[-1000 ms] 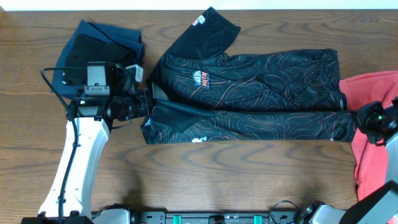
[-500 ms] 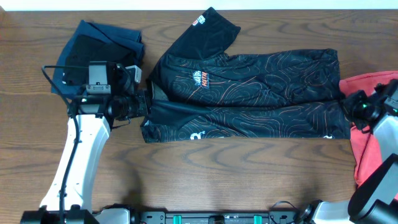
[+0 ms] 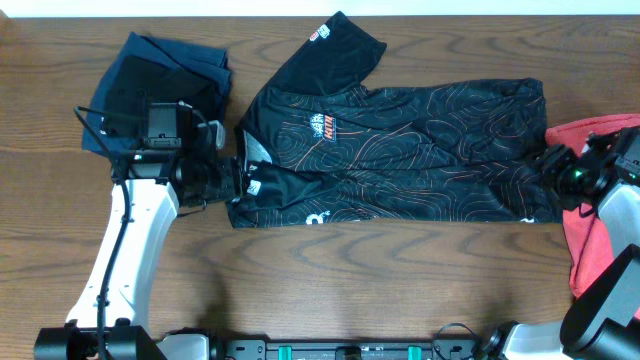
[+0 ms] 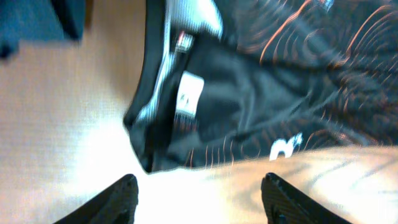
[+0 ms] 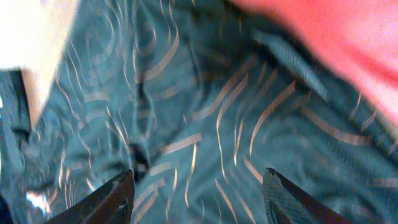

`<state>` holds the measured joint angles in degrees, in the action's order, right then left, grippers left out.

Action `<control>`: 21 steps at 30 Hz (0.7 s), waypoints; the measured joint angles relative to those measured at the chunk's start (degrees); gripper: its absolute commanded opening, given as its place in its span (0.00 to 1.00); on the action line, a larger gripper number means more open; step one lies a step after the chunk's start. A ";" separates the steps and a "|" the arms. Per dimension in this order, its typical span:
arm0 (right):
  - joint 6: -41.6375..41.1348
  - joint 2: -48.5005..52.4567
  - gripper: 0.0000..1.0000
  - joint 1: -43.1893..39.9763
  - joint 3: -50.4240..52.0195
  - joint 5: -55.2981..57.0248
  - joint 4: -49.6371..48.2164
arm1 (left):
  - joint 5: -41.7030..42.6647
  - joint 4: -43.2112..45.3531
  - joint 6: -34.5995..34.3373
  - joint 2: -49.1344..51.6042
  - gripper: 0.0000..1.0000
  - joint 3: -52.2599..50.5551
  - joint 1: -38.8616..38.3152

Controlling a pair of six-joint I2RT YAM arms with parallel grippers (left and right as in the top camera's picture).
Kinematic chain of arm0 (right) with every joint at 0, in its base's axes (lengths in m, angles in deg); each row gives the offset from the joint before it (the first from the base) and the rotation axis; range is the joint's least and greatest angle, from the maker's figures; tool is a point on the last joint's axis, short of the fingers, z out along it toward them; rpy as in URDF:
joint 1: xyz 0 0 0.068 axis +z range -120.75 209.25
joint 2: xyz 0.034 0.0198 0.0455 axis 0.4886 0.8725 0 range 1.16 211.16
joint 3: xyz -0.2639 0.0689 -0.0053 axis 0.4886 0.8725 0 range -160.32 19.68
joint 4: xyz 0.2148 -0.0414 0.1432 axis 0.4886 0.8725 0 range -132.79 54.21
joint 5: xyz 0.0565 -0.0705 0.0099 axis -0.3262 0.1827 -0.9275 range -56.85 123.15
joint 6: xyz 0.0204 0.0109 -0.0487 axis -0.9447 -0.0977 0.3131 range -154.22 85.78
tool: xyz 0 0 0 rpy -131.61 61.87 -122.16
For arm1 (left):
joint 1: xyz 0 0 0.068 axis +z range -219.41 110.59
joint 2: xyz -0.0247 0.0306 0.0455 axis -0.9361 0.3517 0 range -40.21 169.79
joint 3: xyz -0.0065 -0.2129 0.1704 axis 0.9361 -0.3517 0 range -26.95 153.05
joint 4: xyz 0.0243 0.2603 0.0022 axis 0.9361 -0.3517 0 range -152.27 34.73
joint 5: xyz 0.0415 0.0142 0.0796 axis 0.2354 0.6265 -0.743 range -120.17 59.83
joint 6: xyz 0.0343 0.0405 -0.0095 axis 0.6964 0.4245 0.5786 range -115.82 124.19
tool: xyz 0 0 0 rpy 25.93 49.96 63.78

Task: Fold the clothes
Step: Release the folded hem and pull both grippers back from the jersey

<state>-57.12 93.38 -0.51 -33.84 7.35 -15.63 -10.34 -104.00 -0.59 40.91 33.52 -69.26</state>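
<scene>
The black jersey (image 3: 400,150) with orange contour lines lies across the table, folded lengthwise, one sleeve (image 3: 335,45) sticking out at the back. My left gripper (image 3: 236,176) stands open at its collar end; in the left wrist view the jersey (image 4: 249,93) with its white label lies just beyond the open left gripper (image 4: 198,186), and only bare table shows between the fingertips (image 4: 124,193). My right gripper (image 3: 548,165) is open over the hem end. In the right wrist view the right gripper (image 5: 198,180) has its fingers (image 5: 118,196) spread above the patterned jersey (image 5: 186,106), holding nothing.
A navy garment (image 3: 160,80) lies crumpled at the back left, behind the left arm. A red garment (image 3: 600,200) lies at the right edge beside the jersey's hem, and it shows as a red cloth (image 5: 336,37) in the right wrist view. Brown table (image 3: 380,280) runs along the front.
Both grippers were shut on the jersey's ends and have opened and let go. The right gripper first carried the hem corner toward the back, leaving the jersey narrower.
</scene>
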 measured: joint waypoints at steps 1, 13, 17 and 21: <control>0.90 0.00 0.63 0.00 0.00 -0.52 1.92 | -0.17 -1.53 0.00 0.02 0.68 0.00 0.00; 6.78 0.02 0.64 0.00 0.00 5.49 19.19 | -0.57 -3.63 -0.07 0.96 0.69 -3.69 0.00; 2.67 0.02 0.64 0.00 0.00 13.14 24.26 | -0.61 -0.81 -0.09 3.13 0.70 -5.86 0.02; -2.51 0.02 0.64 -0.98 0.15 18.73 22.51 | -0.74 3.08 -0.09 6.16 0.69 -7.72 0.00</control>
<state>-59.63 93.40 -1.49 -33.69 26.08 6.88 -11.08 -100.92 -0.68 47.08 25.81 -69.26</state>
